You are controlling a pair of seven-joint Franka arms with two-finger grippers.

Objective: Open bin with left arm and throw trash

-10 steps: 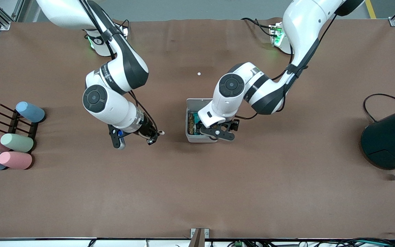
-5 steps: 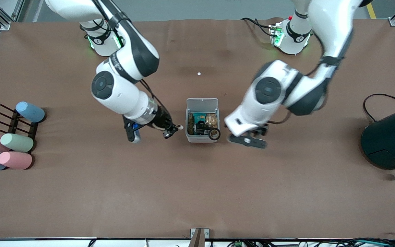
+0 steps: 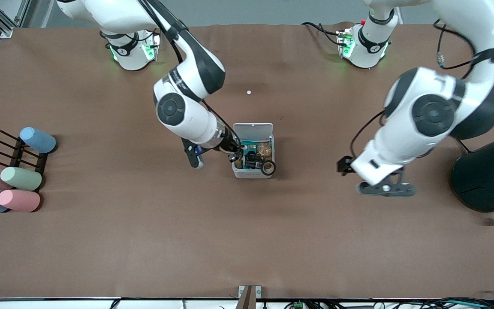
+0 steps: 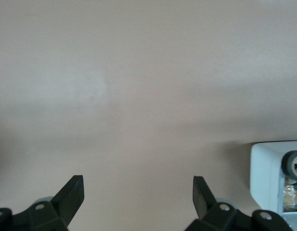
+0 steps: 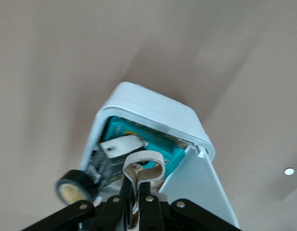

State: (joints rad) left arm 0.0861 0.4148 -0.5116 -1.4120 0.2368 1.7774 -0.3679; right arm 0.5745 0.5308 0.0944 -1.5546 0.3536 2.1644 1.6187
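The small white bin (image 3: 247,174) stands mid-table with its lid (image 3: 253,128) swung up and open. Inside lies a black packet with a white label (image 3: 251,159). A black tape ring (image 3: 267,168) rests on the bin's rim at the corner nearest the front camera. My right gripper (image 3: 235,155) is shut on the white wavy loop (image 5: 143,166) and holds it over the bin's open edge (image 5: 153,113). The right wrist view also shows the ring (image 5: 74,187) and the packet (image 5: 107,161). My left gripper (image 3: 385,189) is open and empty above bare table between bin and drum; its wrist view shows the bin's corner (image 4: 266,168).
A big dark teal drum (image 3: 489,176) stands at the left arm's end of the table. Pastel cylinders (image 3: 19,178) and a black rack (image 3: 17,150) lie at the right arm's end. A tiny white dot (image 3: 248,92) lies nearer the bases than the bin.
My left gripper has left the bin and swung toward the drum, leaving the tape ring on the rim. My right gripper has carried the loop to the bin's opening.
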